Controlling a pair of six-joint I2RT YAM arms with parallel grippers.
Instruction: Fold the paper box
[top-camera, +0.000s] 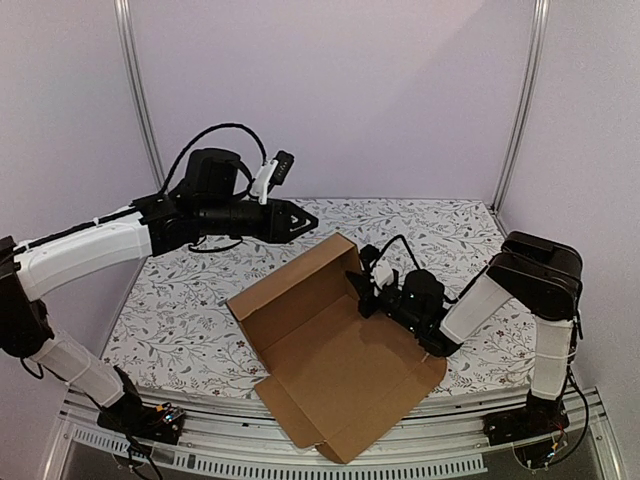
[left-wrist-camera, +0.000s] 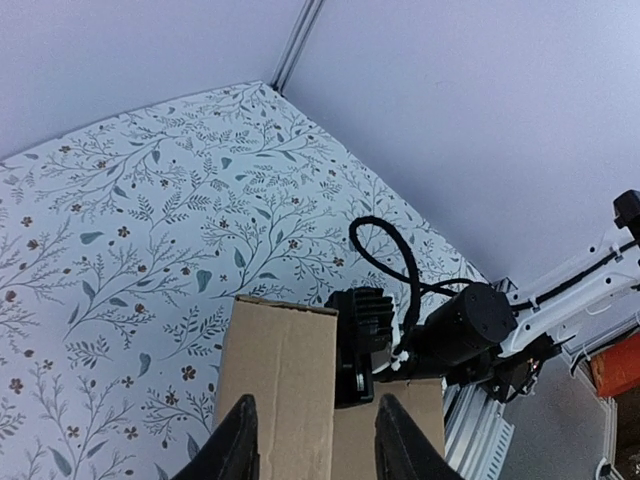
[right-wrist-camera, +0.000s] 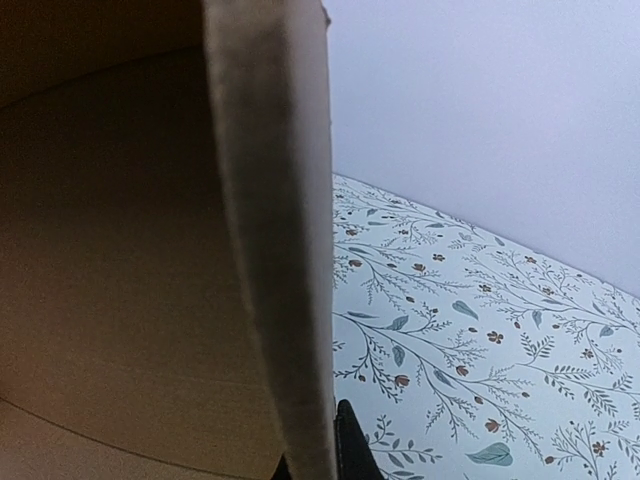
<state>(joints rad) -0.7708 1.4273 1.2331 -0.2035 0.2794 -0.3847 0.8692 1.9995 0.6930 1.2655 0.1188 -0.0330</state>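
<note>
Paper box (top-camera: 335, 355): brown corrugated cardboard, partly formed; centre to lower centre of the top view; base panel flat, near corner jutting past the front edge at bottom centre.
Raised wall (top-camera: 290, 280): long panel standing along the upper-left side of the box, inner face turned toward the lower right.
Side flap (right-wrist-camera: 270, 250): lifted on the right side of the box; fills the left half of the right wrist view, its edge running top to bottom.
Right gripper (top-camera: 366, 290): centre right of the top view, at the lifted flap; closed tight on the cardboard edge, one dark finger (right-wrist-camera: 348, 445) showing against the flap at bottom centre of the wrist view.
Left gripper (left-wrist-camera: 316, 400): above the far corner of the box, clear of it; fingers moderately apart, nothing between them, cardboard visible beyond the gap.
Table (top-camera: 180, 310): white cloth with a grey-green leaf print, under the box.
Surround: pale lilac walls (top-camera: 330, 90) behind, top of all views.
</note>
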